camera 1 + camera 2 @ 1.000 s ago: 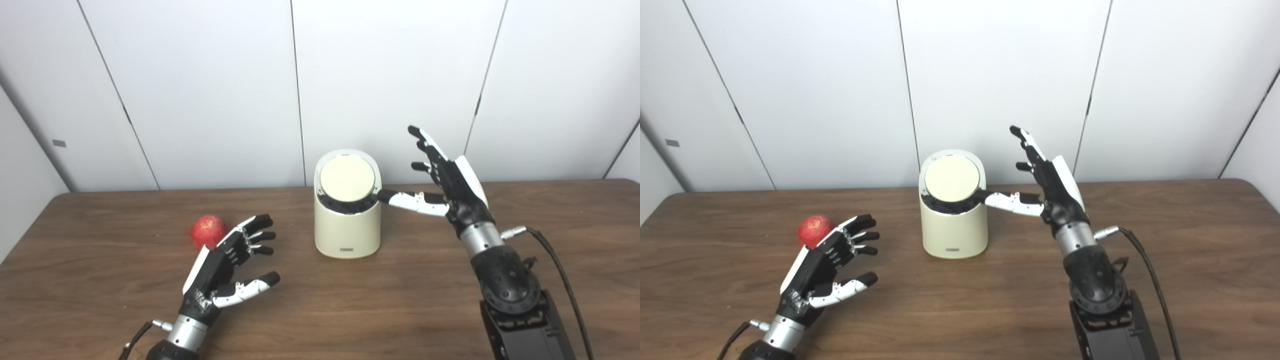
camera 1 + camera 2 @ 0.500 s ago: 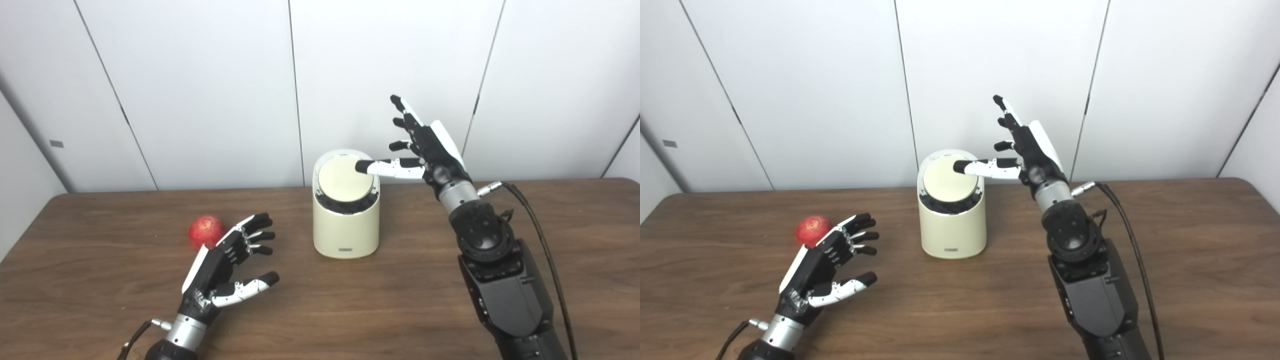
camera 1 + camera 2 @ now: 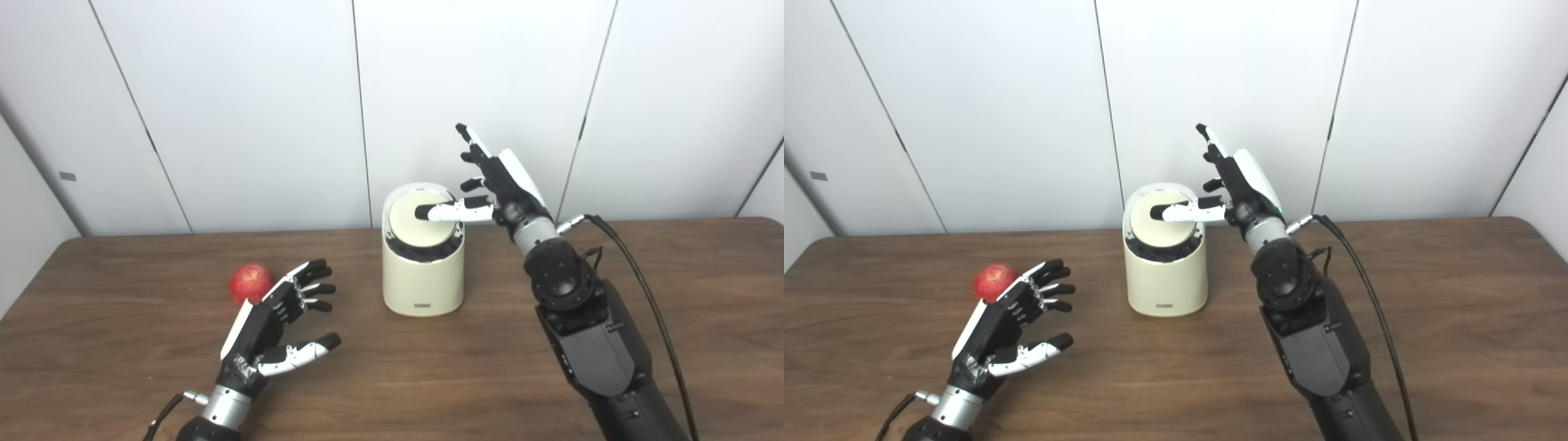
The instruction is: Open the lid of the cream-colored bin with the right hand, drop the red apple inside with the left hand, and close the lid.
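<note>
Right hand: your right hand (image 3: 499,184) is raised beside the top of the bin, fingers spread and pointing upward, holding nothing. Its thumb (image 3: 444,212) reaches sideways over the lid and its dark tip hovers above the lid's surface.

Bin: the cream-colored bin (image 3: 422,275) stands upright near the middle of the table (image 3: 429,367), close to the back wall.

Lid: the round lid (image 3: 411,222) sits tilted toward you in the bin's top, with a dark gap showing along its lower front edge. You can't tell from here whether it is pressed in.

Apple: the red apple (image 3: 250,282) rests on the table well to the left of the bin, untouched.

Left hand: your left hand (image 3: 269,327) hovers low over the table in front of the apple, fingers apart and loosely curled, empty. The fingertips (image 3: 318,277) point toward the bin, just beside the apple but not touching it.

Cable: a black cable (image 3: 643,288) runs from your right wrist down along the forearm.
</note>
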Controlling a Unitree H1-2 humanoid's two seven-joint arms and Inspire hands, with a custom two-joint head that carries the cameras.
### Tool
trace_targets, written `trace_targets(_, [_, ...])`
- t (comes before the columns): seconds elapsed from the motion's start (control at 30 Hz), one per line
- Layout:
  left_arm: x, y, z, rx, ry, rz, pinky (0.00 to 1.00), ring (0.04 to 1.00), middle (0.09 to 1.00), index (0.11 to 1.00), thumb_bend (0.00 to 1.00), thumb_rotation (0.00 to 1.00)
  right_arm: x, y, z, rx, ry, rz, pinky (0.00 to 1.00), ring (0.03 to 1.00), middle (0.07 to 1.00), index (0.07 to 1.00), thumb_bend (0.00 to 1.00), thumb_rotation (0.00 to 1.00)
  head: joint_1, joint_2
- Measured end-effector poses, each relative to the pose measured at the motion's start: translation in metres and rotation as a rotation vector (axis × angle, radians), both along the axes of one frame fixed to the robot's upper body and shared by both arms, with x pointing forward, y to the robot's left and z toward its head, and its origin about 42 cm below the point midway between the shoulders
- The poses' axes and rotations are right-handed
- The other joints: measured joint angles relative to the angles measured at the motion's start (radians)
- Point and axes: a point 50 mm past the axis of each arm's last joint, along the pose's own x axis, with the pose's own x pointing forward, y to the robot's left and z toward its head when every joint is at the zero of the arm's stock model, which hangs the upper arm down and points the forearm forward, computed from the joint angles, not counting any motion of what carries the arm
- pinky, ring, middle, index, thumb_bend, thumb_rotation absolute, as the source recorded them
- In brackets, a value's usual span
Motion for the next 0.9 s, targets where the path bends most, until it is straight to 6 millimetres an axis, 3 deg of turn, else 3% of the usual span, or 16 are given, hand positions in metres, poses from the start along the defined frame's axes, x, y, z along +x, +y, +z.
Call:
trace_targets(0.23, [0.0,0.0,0.0,0.0,-0.001,-0.001,0.67,0.783,0.86,0.879,0.7,0.11,0.002,0.002,-0.003,-0.009,-0.024,0.014,0.81,0.969,1.0,1.0,0.91,0.24,0.002,0.006])
trace_targets(0.67, [-0.001,-0.001,0.001,0.008,-0.005,-0.003,0.67,0.778,0.855,0.876,0.7,0.13,0.004,0.003,-0.01,-0.065,-0.015,0.006,0.73,0.917,0.987,1.0,0.91,0.27,-0.002,0.012])
trace_targets(0.9, [-0.001,-0.001,0.001,0.014,-0.005,-0.004,0.66,0.775,0.852,0.87,0.69,0.12,0.009,-0.007,-0.018,-0.096,0.01,-0.017,0.68,0.879,0.962,0.998,0.91,0.26,-0.002,0.012])
